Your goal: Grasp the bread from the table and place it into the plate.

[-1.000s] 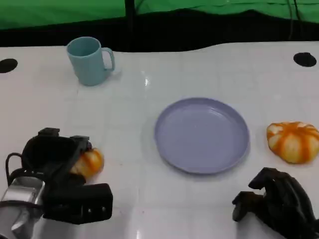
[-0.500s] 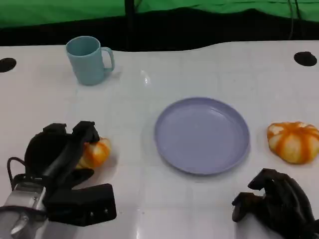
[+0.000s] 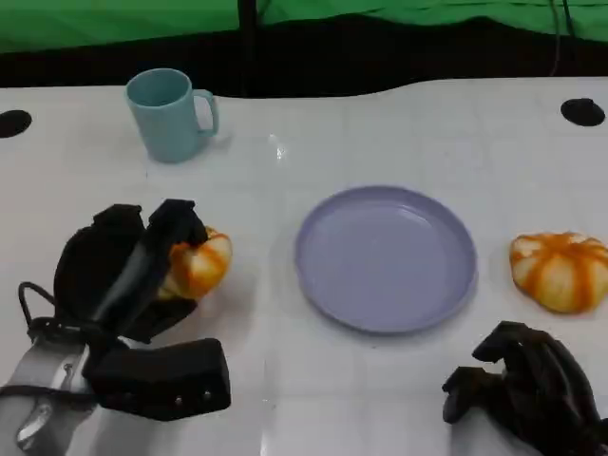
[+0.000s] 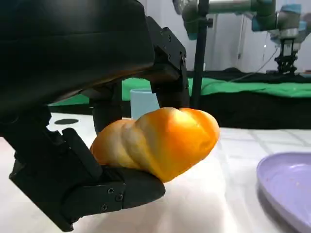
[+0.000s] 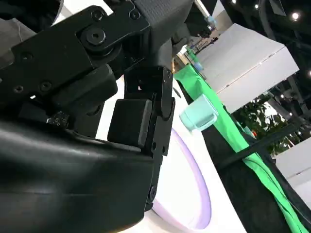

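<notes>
My left hand [image 3: 123,275] grips an orange-and-cream bread roll [image 3: 198,264] and holds it above the table, left of the lavender plate [image 3: 385,256]. In the left wrist view the roll [image 4: 158,141] sits between the black fingers [image 4: 167,63] and the thumb beneath it, with the plate's rim [image 4: 286,187] off to one side. A second bread roll [image 3: 560,270] lies on the table right of the plate. My right hand [image 3: 527,389] rests near the table's front right with its fingers curled in and nothing in them. The right wrist view shows the plate [image 5: 187,187] past that hand's fingers [image 5: 141,121].
A light blue mug [image 3: 171,114] stands at the back left; it also appears in the left wrist view behind the roll [image 4: 145,103] and in the right wrist view [image 5: 199,115]. Green cloth [image 3: 123,19] runs along the table's far edge. Two dark holes [image 3: 581,112] mark the back corners.
My left hand has lifted the bread roll off the table and carried it up and to the right, toward the plate. The right hand has stayed where it was.
</notes>
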### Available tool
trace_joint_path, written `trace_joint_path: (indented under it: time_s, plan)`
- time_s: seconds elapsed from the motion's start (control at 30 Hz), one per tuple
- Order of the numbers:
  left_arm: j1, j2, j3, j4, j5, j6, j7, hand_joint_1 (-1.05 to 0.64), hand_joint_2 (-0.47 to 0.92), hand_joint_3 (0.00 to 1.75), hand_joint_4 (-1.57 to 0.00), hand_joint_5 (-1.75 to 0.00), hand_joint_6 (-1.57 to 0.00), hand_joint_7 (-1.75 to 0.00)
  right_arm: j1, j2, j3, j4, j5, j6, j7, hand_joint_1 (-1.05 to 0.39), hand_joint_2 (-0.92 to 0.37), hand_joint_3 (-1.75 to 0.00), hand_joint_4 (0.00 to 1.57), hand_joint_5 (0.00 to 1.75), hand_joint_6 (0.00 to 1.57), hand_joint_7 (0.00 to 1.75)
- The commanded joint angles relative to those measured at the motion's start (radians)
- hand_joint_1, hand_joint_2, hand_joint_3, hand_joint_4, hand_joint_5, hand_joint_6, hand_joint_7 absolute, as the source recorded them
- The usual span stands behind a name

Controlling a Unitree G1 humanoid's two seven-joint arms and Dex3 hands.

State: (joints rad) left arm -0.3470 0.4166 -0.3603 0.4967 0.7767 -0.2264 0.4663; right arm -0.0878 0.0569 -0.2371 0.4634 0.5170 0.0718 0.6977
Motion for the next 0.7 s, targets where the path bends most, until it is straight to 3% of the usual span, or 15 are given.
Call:
trace_joint_path:
  time_s: [0.03, 0.2, 0.33, 0.63, 0.7]
  plan:
    - [-0.030, -0.019, 0.014, -0.023, -0.031, -0.014, -0.023, -0.26, 0.50, 1.07, -0.80, -1.75, -0.53, -1.70, -0.008, -0.015, -0.003, 0.001, 0.004, 0.005, -0.007, -1.04, -0.74, 0.00, 1.57, 0.71, 1.57, 0.32]
    - [-0.049, -0.041, 0.020, -0.030, -0.058, -0.019, -0.058, -0.27, 0.52, 1.03, -0.79, -1.75, -0.52, -1.72, -0.005, -0.016, -0.001, -0.002, 0.001, 0.002, -0.008, -1.05, -0.74, 0.00, 1.57, 0.71, 1.57, 0.32]
    - [-0.093, -0.079, 0.022, -0.017, -0.110, -0.069, -0.089, -0.23, 0.57, 0.87, -0.79, -1.75, -0.58, -1.64, -0.001, -0.018, -0.001, -0.006, 0.002, 0.002, -0.006, -1.05, -0.75, 0.00, 1.57, 0.71, 1.57, 0.32]
    - [-0.159, -0.121, 0.002, 0.049, -0.109, -0.139, -0.082, -0.25, 0.56, 0.89, -0.79, -1.75, -0.54, -1.75, 0.004, -0.017, -0.001, -0.008, 0.005, 0.004, -0.002, -1.04, -0.75, 0.00, 1.57, 0.70, 1.57, 0.32]
    - [-0.194, -0.144, -0.014, 0.088, -0.104, -0.166, -0.071, -0.27, 0.52, 0.97, -0.83, -1.75, -0.59, -1.73, 0.006, -0.016, 0.000, -0.010, 0.004, 0.005, -0.007, -1.05, -0.74, 0.00, 1.57, 0.70, 1.57, 0.33]
